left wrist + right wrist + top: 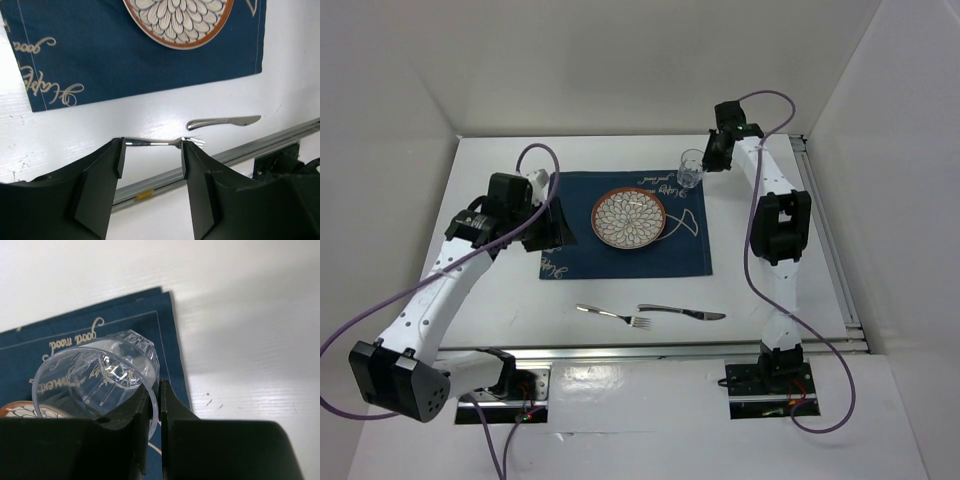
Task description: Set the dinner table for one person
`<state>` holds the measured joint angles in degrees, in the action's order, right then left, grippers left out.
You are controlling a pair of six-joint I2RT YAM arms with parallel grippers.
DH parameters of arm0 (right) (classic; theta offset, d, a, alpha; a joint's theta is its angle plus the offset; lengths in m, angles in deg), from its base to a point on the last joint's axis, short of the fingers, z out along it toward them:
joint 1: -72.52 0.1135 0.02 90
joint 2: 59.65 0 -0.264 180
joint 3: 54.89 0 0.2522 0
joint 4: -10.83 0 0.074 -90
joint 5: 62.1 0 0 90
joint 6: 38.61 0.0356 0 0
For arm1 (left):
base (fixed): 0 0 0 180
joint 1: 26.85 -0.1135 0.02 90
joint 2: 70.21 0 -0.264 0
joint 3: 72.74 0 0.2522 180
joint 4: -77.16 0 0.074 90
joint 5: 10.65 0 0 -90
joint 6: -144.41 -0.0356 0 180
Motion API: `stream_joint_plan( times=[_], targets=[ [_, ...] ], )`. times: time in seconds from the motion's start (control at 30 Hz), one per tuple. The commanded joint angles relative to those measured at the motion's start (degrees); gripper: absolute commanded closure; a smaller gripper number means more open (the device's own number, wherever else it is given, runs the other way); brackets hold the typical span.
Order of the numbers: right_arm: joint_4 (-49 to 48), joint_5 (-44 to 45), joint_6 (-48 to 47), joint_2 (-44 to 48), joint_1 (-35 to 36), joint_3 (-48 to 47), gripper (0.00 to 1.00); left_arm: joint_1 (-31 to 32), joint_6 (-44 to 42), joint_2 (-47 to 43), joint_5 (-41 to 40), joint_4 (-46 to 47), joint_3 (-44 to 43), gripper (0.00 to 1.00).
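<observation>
Two tools are mine. My right tool [154,396] pinches the rim of a clear faceted drinking glass [95,382] near the far edge of the white rectangular bench [550,300], which lies under both tools. My left tool [151,150] hangs spread toward the left edge; a steel fork [613,315] lies by the near edge.

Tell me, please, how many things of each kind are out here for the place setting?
placemat: 1
plate: 1
glass: 1
fork: 1
knife: 1
Total: 5, not counting the table
</observation>
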<state>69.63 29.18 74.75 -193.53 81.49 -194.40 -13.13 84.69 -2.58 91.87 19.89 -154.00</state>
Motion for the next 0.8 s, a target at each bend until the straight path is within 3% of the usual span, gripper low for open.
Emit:
stream_joint_plan(
  times=[0.0,0.17,0.3,0.37,0.4,0.47,0.6,0.77],
  targets=[
    [-0.56,-1.72,-0.41,-1.12,-0.01,-4.32,1.00,2.10,-2.33,-1.10,0.32,-0.97,0.62,0.35],
    [-1.97,-1.72,-0.94,-1.64,-0.01,-1.42,1.00,4.30,-3.65,0.65,-1.43,-3.07,1.15,0.33],
    [-2.50,-1.72,-0.94,-2.79,-0.01,-1.42,1.00,6.32,-3.65,1.18,-2.93,-3.69,1.15,0.24],
    [-3.20,-1.72,-0.41,-2.79,-0.01,-1.42,0.89,6.93,-3.65,1.18,-4.33,-5.00,0.54,0.16],
    [-3.72,-1.72,0.11,-2.79,-0.01,-1.42,0.71,7.72,-3.65,1.79,-4.86,-5.79,0.53,0.12],
    [-3.73,-2.42,0.11,-2.79,-0.01,-2.12,0.44,9.21,-3.65,2.41,-6.00,-6.41,0.53,0.10],
    [-3.21,-2.43,0.11,1.68,0.51,-3.62,0.11,12.20,-3.13,4.25,-7.77,-7.82,0.53,0.09],
    [-3.20,-1.37,-0.94,11.52,0.52,-0.21,0.05,17.56,0.56,6.10,-10.22,-7.30,2.72,0.12]
  ],
)
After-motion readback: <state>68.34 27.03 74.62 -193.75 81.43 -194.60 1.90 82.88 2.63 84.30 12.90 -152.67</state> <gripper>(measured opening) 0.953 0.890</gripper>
